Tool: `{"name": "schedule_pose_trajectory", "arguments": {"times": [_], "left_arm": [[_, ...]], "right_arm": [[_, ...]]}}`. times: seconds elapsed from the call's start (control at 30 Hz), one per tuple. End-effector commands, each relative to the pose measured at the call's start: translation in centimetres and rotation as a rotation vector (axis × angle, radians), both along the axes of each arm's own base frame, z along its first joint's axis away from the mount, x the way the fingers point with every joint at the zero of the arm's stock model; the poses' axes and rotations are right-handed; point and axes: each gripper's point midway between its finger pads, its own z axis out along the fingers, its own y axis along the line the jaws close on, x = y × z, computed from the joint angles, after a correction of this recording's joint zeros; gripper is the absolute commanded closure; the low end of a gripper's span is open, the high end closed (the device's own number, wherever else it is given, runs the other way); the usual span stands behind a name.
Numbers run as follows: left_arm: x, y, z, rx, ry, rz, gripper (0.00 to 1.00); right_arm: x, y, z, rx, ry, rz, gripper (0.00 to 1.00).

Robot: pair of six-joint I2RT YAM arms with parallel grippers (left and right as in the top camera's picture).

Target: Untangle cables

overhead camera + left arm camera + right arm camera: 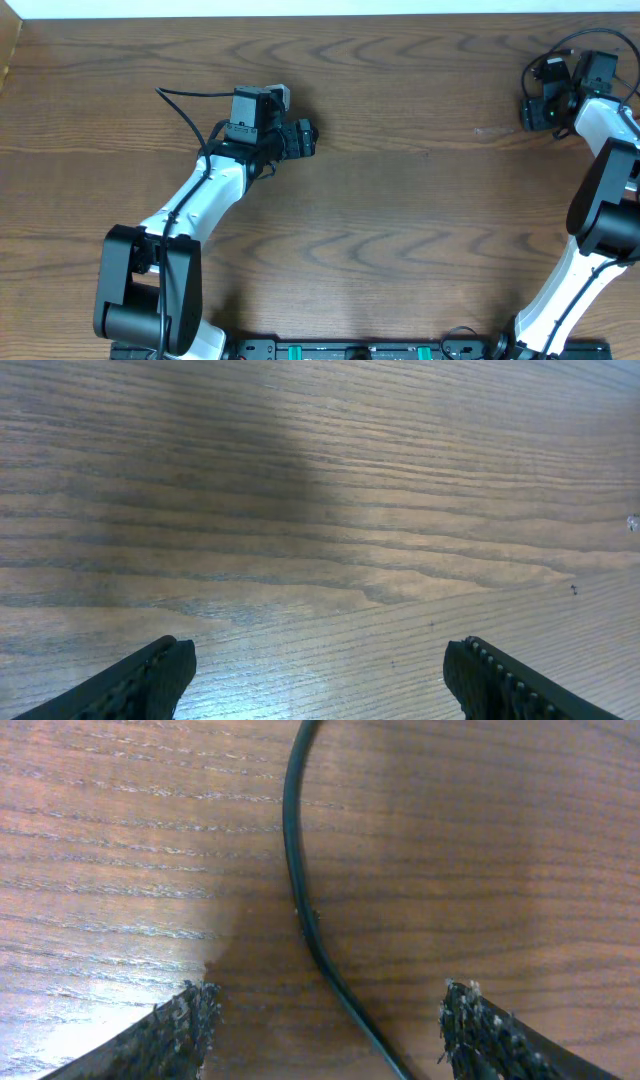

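One black cable [296,880] lies on the wooden table [120,840]. It runs from the top of the right wrist view and curves down between the two fingers. My right gripper [328,995] is open, straddling this cable with a gap on each side and touching nothing. In the overhead view this gripper [530,110] is at the far right, near the back edge. My left gripper [320,655] is open over bare wood, with nothing between its fingers. From overhead it [308,138] sits left of the centre. Other cables are visible along the arms.
The thicker black wire [185,105] on the left belongs to the left arm. The table's back edge [320,15] lies close behind the right gripper. The arm bases [360,350] stand at the front edge.
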Motion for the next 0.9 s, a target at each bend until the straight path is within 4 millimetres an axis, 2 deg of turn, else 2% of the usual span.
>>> {"name": "schedule_pose_trajectory", "arguments": {"times": [0.0, 0.07, 0.13, 0.3, 0.4, 0.47, 0.7, 0.87], "left_arm": [[0.4, -0.2, 1.5, -0.01, -0.034, -0.004, 0.16], [0.4, -0.2, 1.5, -0.01, -0.034, -0.004, 0.16], [0.4, -0.2, 1.5, -0.01, -0.034, -0.004, 0.16], [0.4, -0.2, 1.5, -0.01, -0.034, -0.004, 0.16], [0.4, -0.2, 1.5, -0.01, -0.034, -0.004, 0.16], [0.4, -0.2, 1.5, -0.01, -0.034, -0.004, 0.16], [0.4, -0.2, 1.5, -0.01, -0.034, -0.004, 0.16], [0.4, -0.2, 1.5, -0.01, -0.034, -0.004, 0.16]], "right_arm": [[-2.0, 0.3, -2.2, 0.012, 0.07, 0.004, 0.43], [-2.0, 0.3, -2.2, 0.012, 0.069, 0.003, 0.59], [-2.0, 0.5, -2.2, 0.023, 0.068, 0.008, 0.67], [-2.4, 1.3, -2.4, 0.068, 0.081, 0.025, 0.8], [-2.7, 0.8, -2.5, 0.072, 0.086, 0.014, 0.94], [-2.8, 0.6, -2.5, 0.073, 0.088, 0.009, 0.99], [-3.3, -0.8, -2.5, 0.075, 0.09, -0.019, 0.99], [-3.5, -4.3, -1.3, 0.054, 0.082, -0.135, 0.99]]}}
